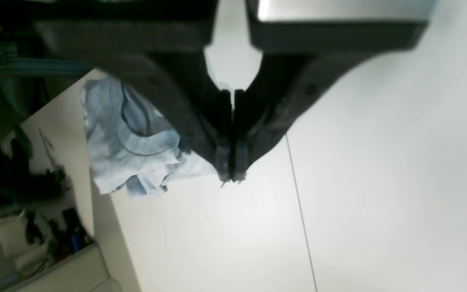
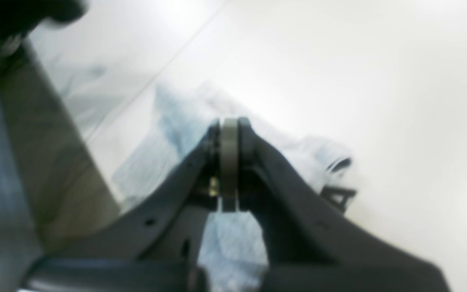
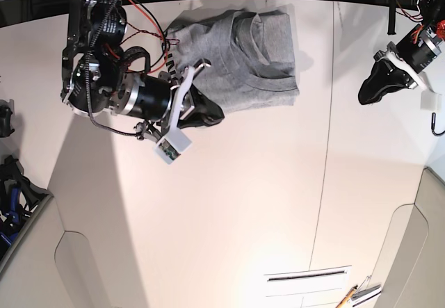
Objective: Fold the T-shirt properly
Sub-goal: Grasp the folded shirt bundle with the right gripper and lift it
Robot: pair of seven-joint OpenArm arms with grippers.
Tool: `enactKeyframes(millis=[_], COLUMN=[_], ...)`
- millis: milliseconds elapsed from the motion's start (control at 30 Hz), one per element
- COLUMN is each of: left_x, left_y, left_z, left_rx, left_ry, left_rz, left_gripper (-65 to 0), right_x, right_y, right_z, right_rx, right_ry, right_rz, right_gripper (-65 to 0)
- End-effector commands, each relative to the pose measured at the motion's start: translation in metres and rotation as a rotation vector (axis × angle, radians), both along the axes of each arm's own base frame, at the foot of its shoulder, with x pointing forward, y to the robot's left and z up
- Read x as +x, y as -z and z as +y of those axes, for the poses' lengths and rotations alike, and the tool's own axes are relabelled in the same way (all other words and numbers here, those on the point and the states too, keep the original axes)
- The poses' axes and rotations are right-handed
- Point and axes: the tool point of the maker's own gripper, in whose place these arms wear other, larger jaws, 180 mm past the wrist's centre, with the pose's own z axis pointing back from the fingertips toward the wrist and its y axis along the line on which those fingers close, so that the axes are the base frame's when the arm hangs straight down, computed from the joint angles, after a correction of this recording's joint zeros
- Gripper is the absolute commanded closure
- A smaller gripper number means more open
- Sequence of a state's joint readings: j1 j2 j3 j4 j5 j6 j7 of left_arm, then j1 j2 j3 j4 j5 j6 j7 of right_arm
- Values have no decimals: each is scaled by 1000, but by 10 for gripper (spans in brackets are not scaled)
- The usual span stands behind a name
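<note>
- Lettering point(image 2: 339, 194) in black block capitals shows on a fold of the T-shirt point(image 3: 243, 51) in the right wrist view; one shape looks like an "A", the rest is too blurred to read
- T-shirt lies bunched and partly folded at the far edge of the white counter point(image 3: 229, 217), grey, with its ribbed collar point(image 3: 268, 78) facing up in the base view
- Right gripper point(image 2: 229, 162) has its fingers point(image 2: 249, 138) pressed together with no gap showing; it sits directly over the shirt in the right wrist view, but whether any cloth is pinched between the fingers cannot be told from the blur
- In the base view the right arm point(image 3: 118, 78) lies at the shirt's near left corner, its dark fingers overlapping the cloth edge
- Left gripper point(image 1: 232, 170) is also closed, its fingers point(image 1: 222, 156) meeting tip to tip with nothing between them; it hangs above bare counter, the shirt behind it and to the side
- In the base view the left gripper point(image 3: 382, 78) is well apart from the shirt, at the counter's opposite side
- Thin seam point(image 3: 327, 148) runs across the counter between the shirt and the left arm
</note>
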State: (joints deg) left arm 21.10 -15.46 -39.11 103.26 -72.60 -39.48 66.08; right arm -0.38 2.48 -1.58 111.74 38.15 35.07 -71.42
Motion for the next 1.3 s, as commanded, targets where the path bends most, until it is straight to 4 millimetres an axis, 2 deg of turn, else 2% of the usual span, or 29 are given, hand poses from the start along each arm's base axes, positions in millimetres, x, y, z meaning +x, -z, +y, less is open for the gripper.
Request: enactKeyframes(millis=[0, 133, 267, 400, 533, 700, 867, 967, 1100, 1267], left_x=[4, 2, 2, 2, 0, 1, 1, 1, 1, 1], left_y=[-11, -7, -7, -7, -2, -1, -1, -1, 0, 0], left_z=[-1, -7, -8, -8, -5, -4, -5, -8, -10, -10], left_rx=[-4, -30, -33, -33, -5, 2, -6, -18, -27, -28], left_ry=[6, -5, -7, -7, -9, -14, -21, -27, -30, -31], left_rz=[-43, -40, -42, -41, -21, -21, -27, -30, -30, -30], left_gripper=[0, 0, 0, 0, 0, 0, 0, 0, 0, 0], right_x=[4, 1, -22, -44, -38, -36, -42, -52, -62, -51], right_y=[-12, -4, 13, 36, 55, 71, 108, 131, 153, 173], right_z=[0, -9, 3, 14, 6, 11, 14, 18, 29, 31], right_rx=[25, -14, -91, -248, -423, -478, -536, -557, -535, -564], right_ry=[-12, -34, -187, -354, -419, -504, -594, -639, -622, -473], right_rz=[-42, -31, -7, -24, -92, -69, 14, 77, 167, 272], right_gripper=[0, 0, 0, 0, 0, 0, 0, 0, 0, 0])
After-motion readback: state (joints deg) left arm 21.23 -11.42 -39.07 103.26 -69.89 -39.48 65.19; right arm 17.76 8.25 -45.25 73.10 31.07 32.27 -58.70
